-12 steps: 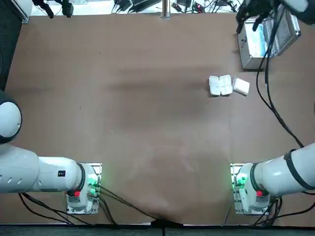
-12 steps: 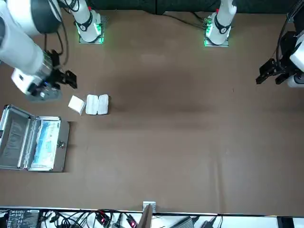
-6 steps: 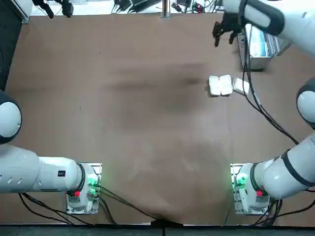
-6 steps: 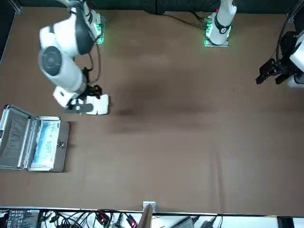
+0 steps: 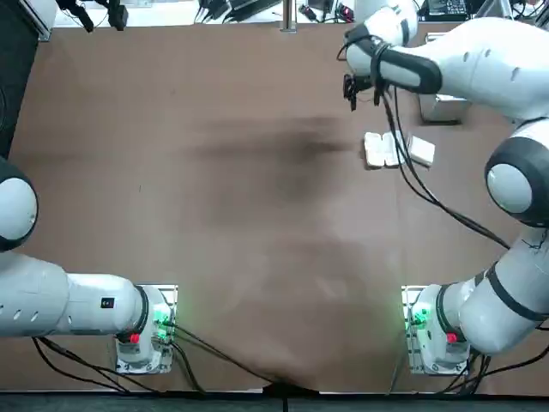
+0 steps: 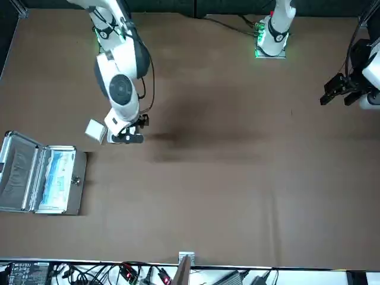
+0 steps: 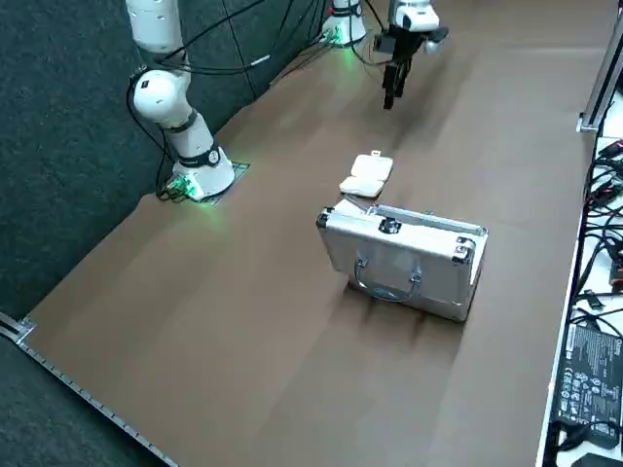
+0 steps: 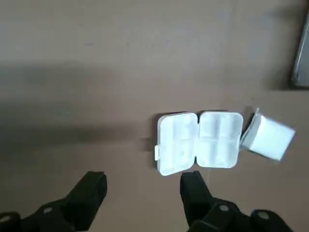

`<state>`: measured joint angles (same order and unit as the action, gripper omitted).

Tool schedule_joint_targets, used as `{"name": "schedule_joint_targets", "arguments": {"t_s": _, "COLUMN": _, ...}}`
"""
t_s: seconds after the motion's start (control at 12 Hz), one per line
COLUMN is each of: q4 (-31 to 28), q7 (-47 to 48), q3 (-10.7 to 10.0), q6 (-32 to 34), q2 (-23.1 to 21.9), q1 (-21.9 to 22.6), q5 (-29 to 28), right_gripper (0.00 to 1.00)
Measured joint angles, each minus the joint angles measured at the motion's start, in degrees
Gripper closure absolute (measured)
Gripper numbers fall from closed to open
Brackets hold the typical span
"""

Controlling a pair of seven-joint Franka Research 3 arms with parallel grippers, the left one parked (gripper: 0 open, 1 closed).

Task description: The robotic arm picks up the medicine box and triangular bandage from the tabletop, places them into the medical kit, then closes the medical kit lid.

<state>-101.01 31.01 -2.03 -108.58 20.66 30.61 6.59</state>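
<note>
The medicine box [image 8: 199,141], a two-lobed white case, lies flat on the brown table [image 5: 257,215], also seen in the top view [image 5: 382,148] and side view [image 7: 367,175]. The small white triangular bandage [image 8: 267,137] [image 5: 420,151] [image 6: 95,129] rests right beside it, on the kit's side. The medical kit [image 6: 56,178] [image 7: 404,255] stands open, its lid [image 6: 15,171] swung back. My right gripper [image 8: 143,183] [image 5: 361,91] [image 6: 132,132] [image 7: 391,89] hovers open above the table next to the medicine box, holding nothing. In the front view it covers most of the medicine box.
My right arm [image 5: 480,60] reaches over the kit's corner in the top view, its black cable [image 5: 429,193] trailing across the medicine box. Cables and electronics [image 7: 584,379] lie past the table's far edge. The arm bases [image 5: 429,330] sit at the near edge.
My right arm has swung from above the open kit toward the table's middle, passing over the box and bandage. The box, bandage and kit have not moved.
</note>
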Motion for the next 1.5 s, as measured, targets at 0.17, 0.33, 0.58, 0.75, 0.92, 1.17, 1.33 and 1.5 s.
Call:
{"name": "schedule_joint_targets", "arguments": {"t_s": 0.17, "q4": -1.3, "q7": 3.0, "q3": 0.0, "q6": -1.3, "q2": 2.1, "q1": 0.6, "q5": 1.2, "right_gripper": 0.09}}
{"name": "schedule_joint_targets", "arguments": {"t_s": 0.33, "q4": -1.9, "q7": 5.3, "q3": 0.0, "q6": -1.9, "q2": 4.6, "q1": 1.0, "q5": 2.1, "right_gripper": 0.15}}
{"name": "schedule_joint_targets", "arguments": {"t_s": 0.58, "q4": -3.5, "q7": 8.4, "q3": 0.0, "q6": -4.9, "q2": 7.5, "q1": 1.3, "q5": 5.0, "right_gripper": 0.19}}
{"name": "schedule_joint_targets", "arguments": {"t_s": 0.75, "q4": -5.1, "q7": 10.1, "q3": -0.2, "q6": -7.1, "q2": 8.5, "q1": 1.3, "q5": 5.5, "right_gripper": 0.22}}
{"name": "schedule_joint_targets", "arguments": {"t_s": 0.92, "q4": -6.1, "q7": 10.8, "q3": -0.5, "q6": -7.7, "q2": 9.0, "q1": 1.3, "q5": 5.5, "right_gripper": 0.26}}
{"name": "schedule_joint_targets", "arguments": {"t_s": 1.17, "q4": -6.9, "q7": 11.3, "q3": -0.8, "q6": -7.7, "q2": 9.1, "q1": 1.3, "q5": 5.6, "right_gripper": 0.54}}
{"name": "schedule_joint_targets", "arguments": {"t_s": 1.33, "q4": -6.9, "q7": 11.5, "q3": -1.0, "q6": -7.7, "q2": 9.1, "q1": 1.3, "q5": 5.5, "right_gripper": 0.56}}
{"name": "schedule_joint_targets", "arguments": {"t_s": 1.5, "q4": -6.9, "q7": 12.8, "q3": -1.1, "q6": -7.7, "q2": 9.1, "q1": 1.1, "q5": 5.6, "right_gripper": 0.81}}
